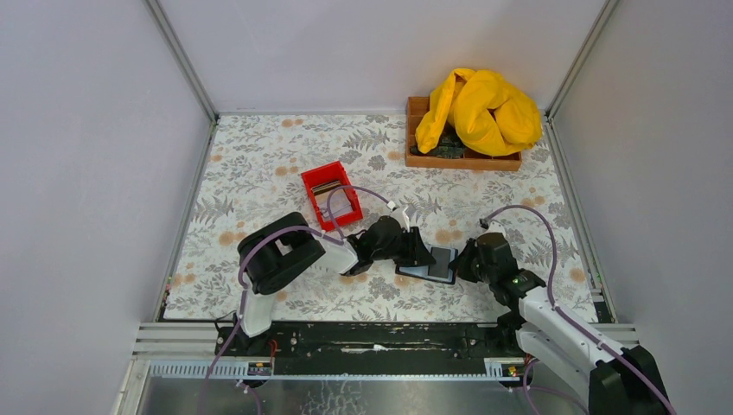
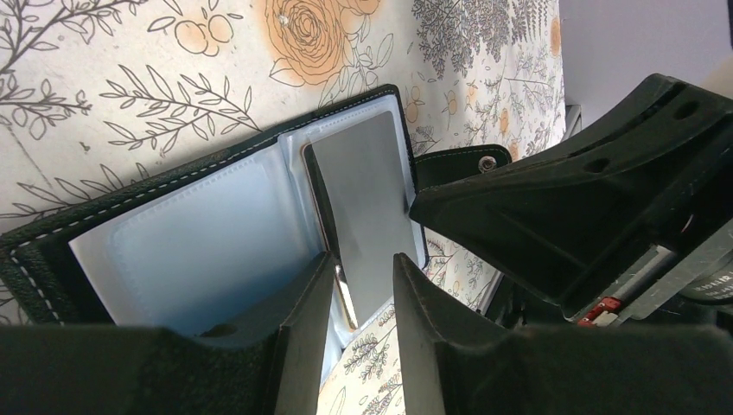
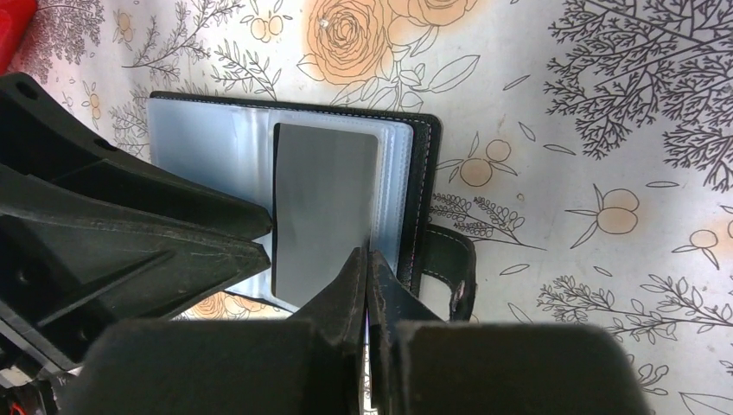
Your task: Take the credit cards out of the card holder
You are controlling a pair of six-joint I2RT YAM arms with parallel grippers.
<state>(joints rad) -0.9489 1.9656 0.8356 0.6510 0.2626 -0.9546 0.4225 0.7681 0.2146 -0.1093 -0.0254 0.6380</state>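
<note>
The card holder (image 1: pixel 430 263) lies open on the flowered cloth between both arms, grey-blue sleeves up (image 2: pixel 173 242), black edge (image 3: pixel 423 156) to the right. One grey credit card (image 2: pixel 363 199) sits in the right sleeve (image 3: pixel 324 207), its near end poking out. My left gripper (image 2: pixel 363 294) is open, its fingers either side of that end, with cloth showing between them. My right gripper (image 3: pixel 367 259) is shut, its tips against the sleeve's edge just right of the card. Whether it pinches the plastic I cannot tell.
A small red bin (image 1: pixel 332 194) with a card in it stands behind the left arm. A brown wooden tray (image 1: pixel 462 159) under a yellow cloth (image 1: pixel 480 108) sits at the back right. The holder's snap strap (image 3: pixel 449 259) lies beside my right fingers.
</note>
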